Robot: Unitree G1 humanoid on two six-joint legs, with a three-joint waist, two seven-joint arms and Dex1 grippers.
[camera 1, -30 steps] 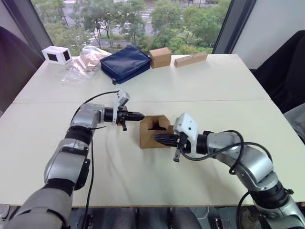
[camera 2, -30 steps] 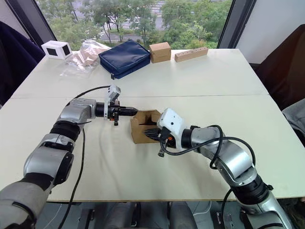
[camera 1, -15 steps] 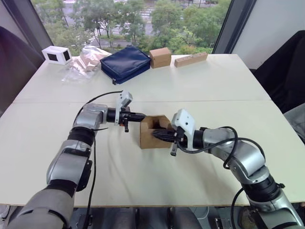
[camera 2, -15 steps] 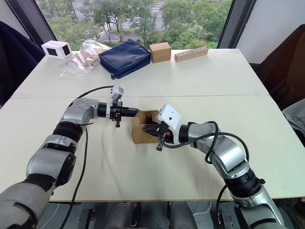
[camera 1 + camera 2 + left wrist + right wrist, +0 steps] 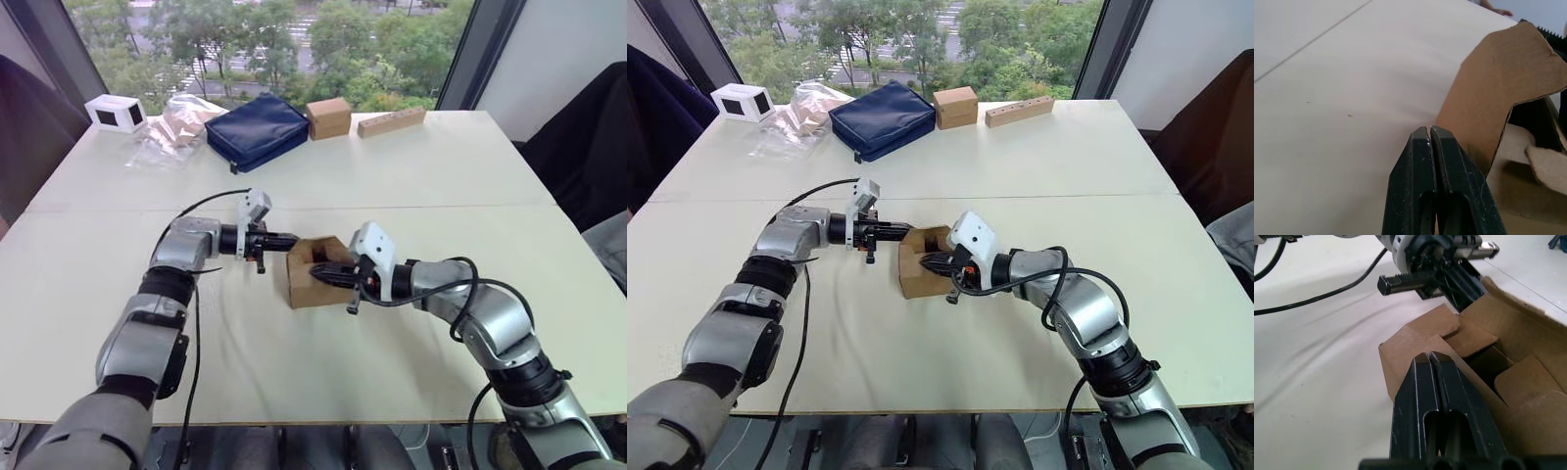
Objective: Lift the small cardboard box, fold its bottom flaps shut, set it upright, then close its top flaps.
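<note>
**So both grippers are crowding the little open box**

The small cardboard box [image 5: 315, 272] is sitting mid-table on the white table [image 5: 411, 186], top flaps standing open so you're looking down into the dark inside. The left gripper [image 5: 291, 237] is coming in level from the robot's left, fingers pressed together with nothing between them, tip right at the box's upper left corner. In the left wrist view its tip is sitting just beside a raised cardboard flap [image 5: 1498, 93]; I can't say for sure it's touching.

The right gripper [image 5: 320, 277] is reaching in from the other side, fingers also squeezed shut on nothing, lying over the box's near edge and poking into the opening. In its wrist view the closed fingers [image 5: 1440, 396] are resting along the near wall.

Sitting at the far edge: a white box [image 5: 116, 113], a crinkly plastic bag [image 5: 174, 124], a navy pouch [image 5: 259, 129], a cardboard cube [image 5: 329, 117] and a long tan block [image 5: 392, 121].
</note>
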